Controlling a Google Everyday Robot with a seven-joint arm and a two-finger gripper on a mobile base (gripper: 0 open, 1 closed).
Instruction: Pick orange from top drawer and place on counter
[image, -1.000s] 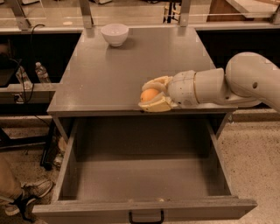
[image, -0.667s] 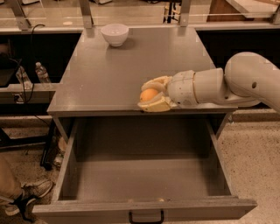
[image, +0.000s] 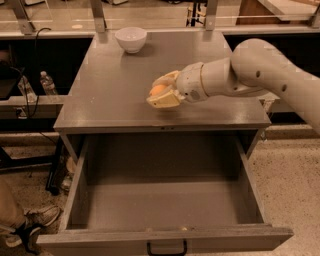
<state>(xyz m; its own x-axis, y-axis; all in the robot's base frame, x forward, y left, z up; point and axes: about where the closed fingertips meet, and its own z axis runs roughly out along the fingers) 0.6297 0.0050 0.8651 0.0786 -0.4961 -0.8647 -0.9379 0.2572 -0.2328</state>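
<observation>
Gripper (image: 154, 93) is positioned over the front half of the worktop (image: 107, 95), about midway across, with the arm entering from the right. The orange (image: 159, 90) is held between the two fingers (image: 165, 101), which are closed around it; only its left face is exposed. Whether the orange touches the worktop cannot be determined. Top drawer (image: 165, 205) is seen open below, floor bare. White bowl (image: 131, 39) is noted at the rear edge, well apart.
</observation>
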